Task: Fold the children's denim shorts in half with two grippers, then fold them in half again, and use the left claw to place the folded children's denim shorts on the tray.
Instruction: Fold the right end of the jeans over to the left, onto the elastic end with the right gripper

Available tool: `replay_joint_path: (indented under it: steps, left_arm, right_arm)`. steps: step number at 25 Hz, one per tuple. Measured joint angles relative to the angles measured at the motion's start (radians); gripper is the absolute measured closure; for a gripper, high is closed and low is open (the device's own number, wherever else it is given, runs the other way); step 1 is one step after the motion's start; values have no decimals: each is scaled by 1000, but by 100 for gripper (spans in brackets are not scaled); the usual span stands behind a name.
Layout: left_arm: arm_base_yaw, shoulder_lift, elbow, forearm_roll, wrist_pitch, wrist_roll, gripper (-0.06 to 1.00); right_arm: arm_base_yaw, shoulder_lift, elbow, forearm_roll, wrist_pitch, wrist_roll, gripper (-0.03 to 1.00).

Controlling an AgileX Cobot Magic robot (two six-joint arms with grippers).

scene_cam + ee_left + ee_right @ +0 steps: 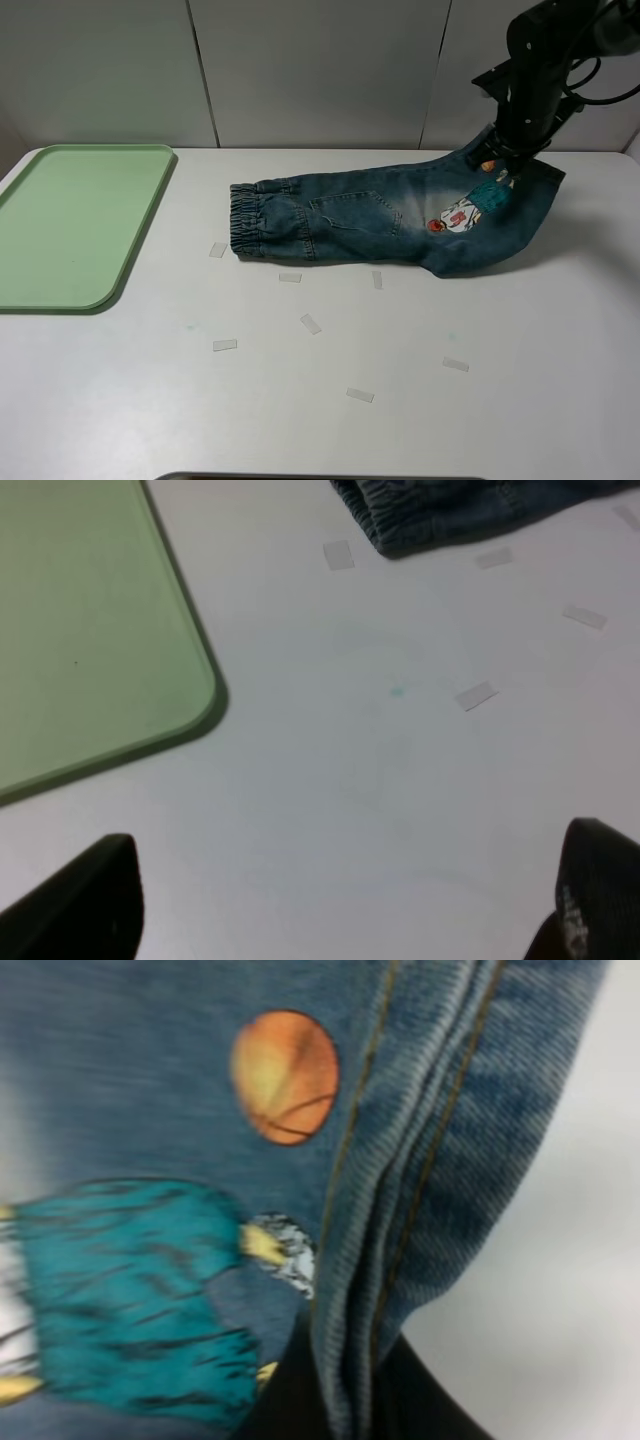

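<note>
The children's denim shorts (pixel 380 220) lie folded on the white table, gathered waistband to the left and cartoon print near the right end. Their right end is lifted off the table: my right gripper (pixel 505 160) is shut on the hem there. In the right wrist view the stitched hem (pixel 400 1180) runs down between the dark fingers (pixel 290 1400), beside an orange ball and teal print. The pale green tray (pixel 70 220) sits at the far left. My left gripper (pixel 340 900) hovers open over bare table near the tray's corner (pixel 190 680), holding nothing; the waistband (pixel 400 520) lies farther off.
Several small clear tape strips (pixel 310 323) are scattered on the table in front of the shorts, also seen as strips (pixel 477 695) in the left wrist view. A grey panelled wall stands behind the table. The left arm is outside the exterior view.
</note>
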Motion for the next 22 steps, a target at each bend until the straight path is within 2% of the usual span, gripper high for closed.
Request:
replay_joint_path:
  steps: [3,4,10,17,22]
  left_arm:
    - [0,0,0,0,0,0,13]
    - [0,0,0,0,0,0,13]
    - [0,0,0,0,0,0,13]
    - [0,0,0,0,0,0,13]
    - [0,0,0,0,0,0,13]
  right_arm:
    - [82,-35,0,82,12,0,97]
    - [82,-35,0,82,12,0,97]
    - [227,-49,0,259,5,1,97]
    - [358,-50,0,398,-76,41,97]
    - [427,-50,0,447,-148,107,97]
